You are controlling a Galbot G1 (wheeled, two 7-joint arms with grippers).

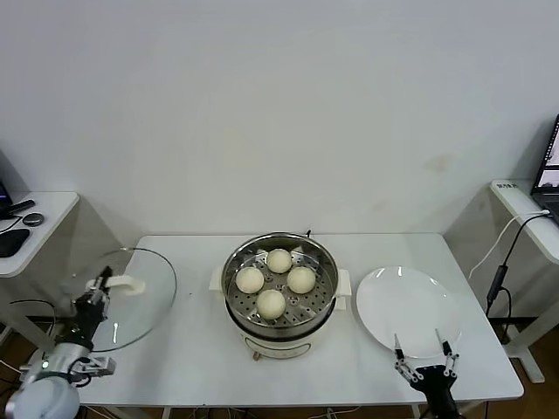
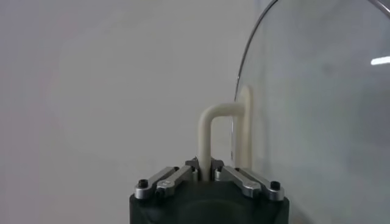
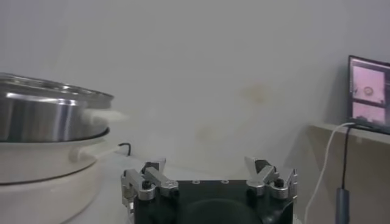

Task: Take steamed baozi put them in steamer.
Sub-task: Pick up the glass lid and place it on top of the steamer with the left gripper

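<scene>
Four baozi (image 1: 275, 281) already sit on the perforated tray inside the steamer (image 1: 325, 262) at mid-bench (image 1: 192, 358), so loading looks done; the plate (image 1: 409, 307) right of the steamer is bare. Being round, the buns have no long axis or heading. Left gripper (image 2: 206, 173) is clamped on the lid (image 1: 144, 297) handle, left of the steamer. Right gripper (image 1: 425, 353) hangs wide open, holding nothing, near the plate.

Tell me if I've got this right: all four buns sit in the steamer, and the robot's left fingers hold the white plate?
Not quite. The left gripper holds the glass lid by its white handle, as the left wrist view shows. The four buns do sit in the steamer.
</scene>
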